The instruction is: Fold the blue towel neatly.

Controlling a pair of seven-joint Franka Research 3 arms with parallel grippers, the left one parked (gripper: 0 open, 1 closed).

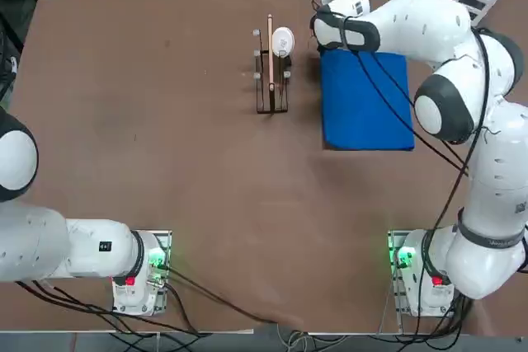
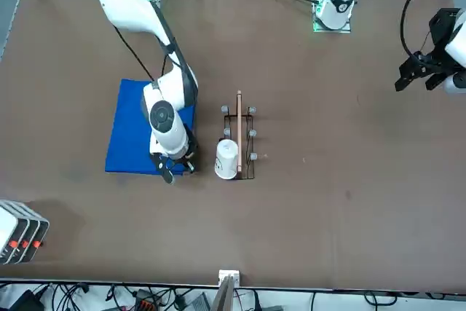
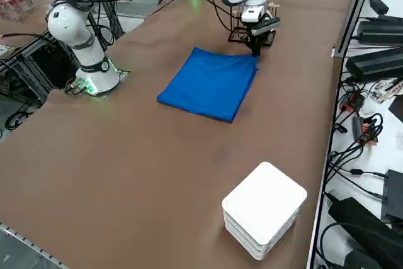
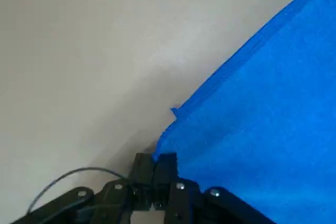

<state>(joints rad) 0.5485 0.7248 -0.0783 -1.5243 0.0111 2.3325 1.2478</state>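
It was a robotics lab: a brown desk (image 1: 165, 121) carried bolted arm bases (image 1: 417, 274), and cables (image 3: 352, 155) and black electronics (image 3: 378, 61) lined its edges.

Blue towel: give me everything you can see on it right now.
The blue towel is plain royal-blue cloth, lying flat on the brown table as a tidy rectangle, already folded at least once: layered edges show in the wrist view. It sits right of the small wooden rack, not touching it. The right gripper is down at its far corner nearest the rack, fingers shut on that corner. No tag visible.
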